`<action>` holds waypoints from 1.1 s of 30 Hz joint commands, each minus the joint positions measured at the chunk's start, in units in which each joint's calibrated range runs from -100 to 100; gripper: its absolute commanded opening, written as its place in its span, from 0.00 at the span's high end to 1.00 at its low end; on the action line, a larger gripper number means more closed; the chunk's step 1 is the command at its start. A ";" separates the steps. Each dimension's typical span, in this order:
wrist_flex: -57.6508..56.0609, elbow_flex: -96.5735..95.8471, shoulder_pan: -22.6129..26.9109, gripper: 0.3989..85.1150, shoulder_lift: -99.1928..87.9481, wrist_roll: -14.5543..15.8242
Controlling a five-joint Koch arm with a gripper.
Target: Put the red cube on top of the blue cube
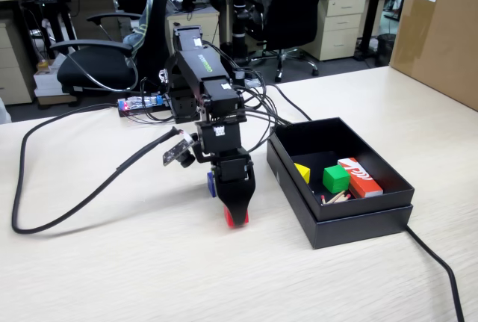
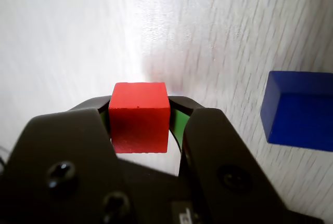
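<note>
The red cube (image 2: 138, 122) sits between my gripper's (image 2: 141, 107) two black jaws, which are shut on its sides with green pads touching it. In the fixed view the gripper (image 1: 236, 214) points down at the table, and the red cube (image 1: 236, 219) shows at its tip, at or just above the tabletop. The blue cube (image 2: 299, 110) rests on the table to the right in the wrist view, apart from the gripper. In the fixed view the blue cube (image 1: 212, 184) peeks out just behind and left of the gripper.
A black open box (image 1: 351, 221) stands to the right, holding a yellow piece (image 1: 302, 172), a green cube (image 1: 335, 178) and an orange-red box (image 1: 359, 176). A thick black cable (image 1: 67, 210) loops on the left. A cardboard box (image 1: 441, 31) stands at the back right.
</note>
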 commanded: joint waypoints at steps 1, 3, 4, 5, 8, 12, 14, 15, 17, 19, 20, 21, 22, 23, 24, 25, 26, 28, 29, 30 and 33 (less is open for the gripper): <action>-0.12 1.99 0.00 0.99 -12.12 -0.05; -0.12 0.18 -0.05 0.99 -16.14 -0.10; -0.12 -1.09 -0.05 0.99 -18.32 -0.15; -0.12 -2.54 -0.05 0.99 -20.50 -0.20; -0.12 -9.34 0.24 0.99 -28.87 -0.34; -0.12 -17.05 0.73 0.99 -36.67 -0.24; -0.12 -24.03 1.22 0.99 -41.84 0.20; -0.12 -24.57 1.27 0.99 -42.18 0.24; -0.12 -26.93 1.32 0.99 -43.67 0.44; -0.12 -28.02 1.37 0.99 -44.02 0.49; -0.12 -28.65 1.37 0.99 -44.25 0.49; -0.12 -29.47 1.37 0.99 -44.48 0.49; -0.12 -30.19 1.37 0.99 -44.48 0.49; -0.12 -30.92 1.32 0.99 -44.59 0.54; -0.12 -32.37 1.17 0.99 -44.94 0.54; -0.12 -32.46 1.12 0.99 -44.94 0.54; -0.12 -32.82 1.03 0.99 -44.94 0.54; -0.12 -33.82 0.98 0.99 -44.82 0.49; -0.12 -34.27 0.98 0.99 -44.82 0.49; -0.12 -35.36 0.93 0.99 -44.71 0.54; -0.12 -36.54 0.83 0.99 -44.59 0.59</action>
